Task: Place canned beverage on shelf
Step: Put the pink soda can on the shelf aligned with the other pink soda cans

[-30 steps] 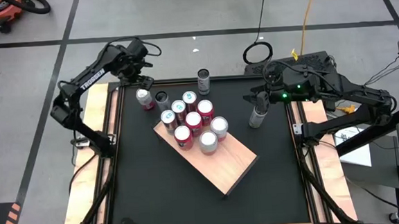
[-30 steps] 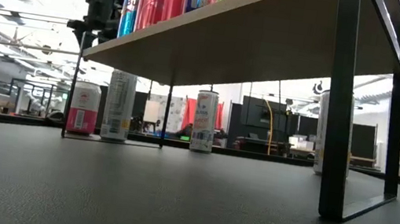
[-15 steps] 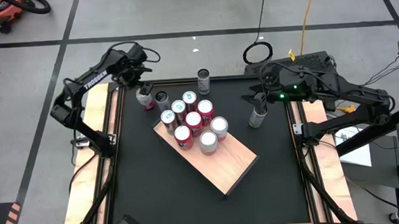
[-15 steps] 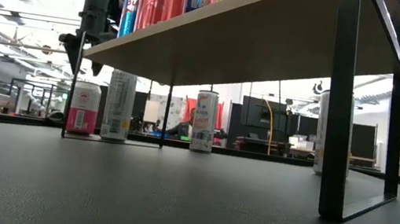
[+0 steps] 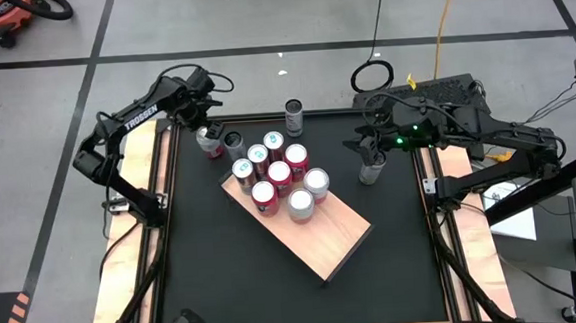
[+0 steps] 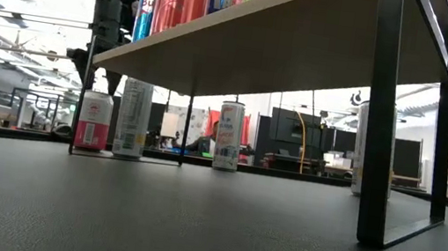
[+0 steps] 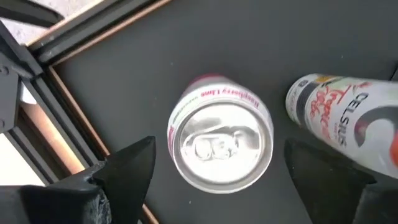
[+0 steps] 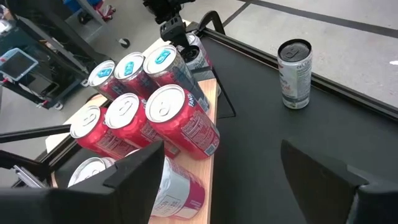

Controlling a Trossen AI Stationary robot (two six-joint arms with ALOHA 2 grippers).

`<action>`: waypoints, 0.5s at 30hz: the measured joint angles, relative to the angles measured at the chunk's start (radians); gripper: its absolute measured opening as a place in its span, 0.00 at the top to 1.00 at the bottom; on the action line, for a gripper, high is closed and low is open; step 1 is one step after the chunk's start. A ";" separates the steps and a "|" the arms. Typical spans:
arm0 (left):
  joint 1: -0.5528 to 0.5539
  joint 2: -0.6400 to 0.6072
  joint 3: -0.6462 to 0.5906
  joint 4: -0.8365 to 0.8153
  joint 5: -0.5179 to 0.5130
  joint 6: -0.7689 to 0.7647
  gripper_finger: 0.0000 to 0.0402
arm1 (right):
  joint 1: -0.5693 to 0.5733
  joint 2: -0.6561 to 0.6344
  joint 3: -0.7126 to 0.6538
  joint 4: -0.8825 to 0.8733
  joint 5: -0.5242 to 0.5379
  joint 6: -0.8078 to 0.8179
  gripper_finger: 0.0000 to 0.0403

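The shelf (image 5: 335, 236) is a pale wooden slab on black legs (image 6: 382, 122), set slantwise mid-table. Several cans (image 5: 279, 177) stand on its far-left end. A pink can (image 7: 221, 146) stands upright on the black table beyond the shelf's far-left corner, next to a white Celsius can (image 7: 348, 118). My left gripper (image 6: 99, 80) is open just above the pink can's top, one finger on either side, pointing down. My right gripper (image 5: 365, 149) is open and empty over the table's far right, by a grey can (image 5: 371, 168).
A silver can (image 5: 293, 116) stands alone near the table's far edge and also shows in the right wrist view (image 8: 294, 65). Wooden strips edge the table (image 5: 146, 205). The black table in front of and to the left of the shelf (image 5: 225, 276) holds nothing.
My left gripper has come down beside the shelf's far-left corner toward the pink can, its fingers open. My right gripper has shifted a little toward the table's left edge. No can has moved.
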 joint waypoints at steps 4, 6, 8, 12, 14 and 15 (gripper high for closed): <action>0.000 0.012 0.000 0.034 -0.002 0.000 0.14 | 0.000 0.000 0.000 0.000 0.000 0.001 0.26; 0.000 0.029 0.000 0.031 -0.003 0.000 0.14 | 0.000 0.000 0.000 0.000 0.000 0.004 0.26; 0.000 0.043 0.000 0.026 -0.004 -0.001 0.14 | 0.000 0.000 0.000 0.000 0.000 0.012 0.26; -0.001 0.059 0.000 0.021 -0.007 -0.006 0.14 | 0.000 0.000 0.000 0.000 -0.001 0.023 0.26; -0.001 0.063 0.000 0.021 -0.010 -0.006 0.14 | 0.000 0.000 0.000 0.000 0.000 0.023 0.26; -0.001 0.065 0.000 0.021 -0.010 -0.006 0.14 | 0.000 0.000 0.000 0.000 0.000 0.024 0.26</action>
